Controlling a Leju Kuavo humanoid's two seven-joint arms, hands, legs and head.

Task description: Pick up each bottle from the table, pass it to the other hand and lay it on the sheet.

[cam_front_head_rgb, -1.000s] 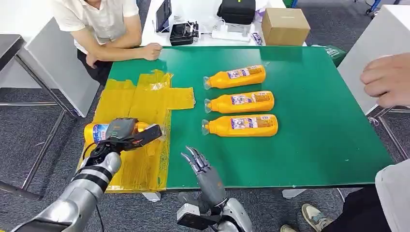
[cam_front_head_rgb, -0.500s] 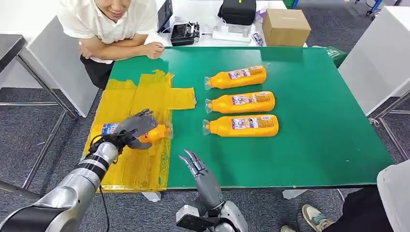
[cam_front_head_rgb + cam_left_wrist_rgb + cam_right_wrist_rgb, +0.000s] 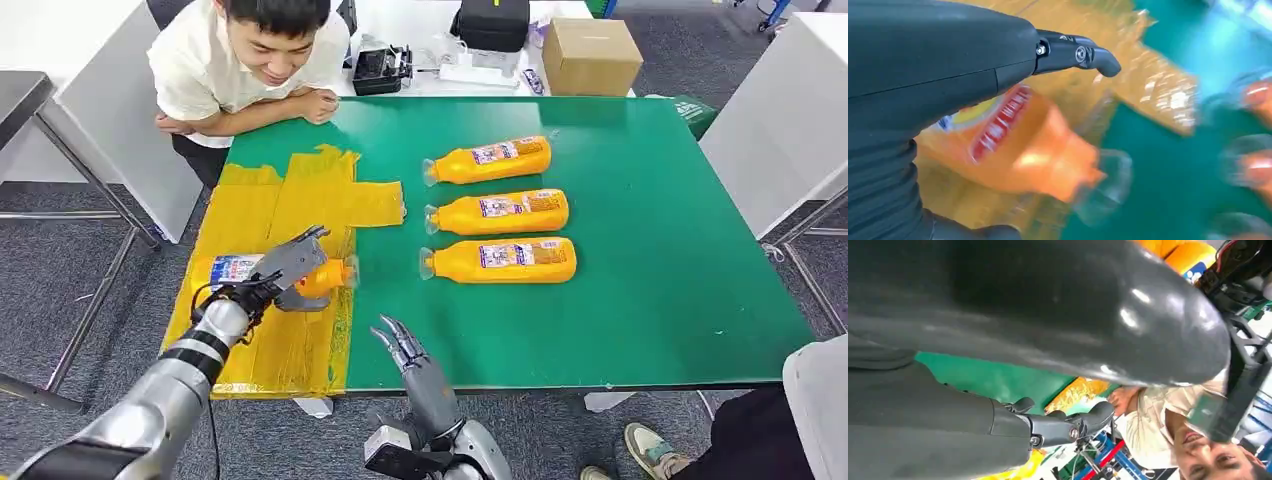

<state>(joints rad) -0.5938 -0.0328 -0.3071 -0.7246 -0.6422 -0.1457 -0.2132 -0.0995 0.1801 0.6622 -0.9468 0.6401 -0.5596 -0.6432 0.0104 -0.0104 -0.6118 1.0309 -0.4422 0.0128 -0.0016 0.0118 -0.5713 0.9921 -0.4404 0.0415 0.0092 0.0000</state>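
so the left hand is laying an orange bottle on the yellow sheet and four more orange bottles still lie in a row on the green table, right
Not quite: three orange plastic bottles lie in the row on the green table, not four: far, middle and near, as the head view shows. The rest holds: the left hand is over an orange bottle lying on the yellow sheet.

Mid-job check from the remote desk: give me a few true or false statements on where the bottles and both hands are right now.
1. Three bottles lie on the bare green table. True: far bottle, middle bottle, near bottle.
2. The fourth bottle stands upright. False: it lies on its side on the yellow sheet.
3. The left hand is over the fourth bottle. True.
4. The right hand holds a bottle. False: it holds nothing, fingers apart, at the table's near edge.
5. A cardboard box sits on the green table. False: it sits on the white table behind.
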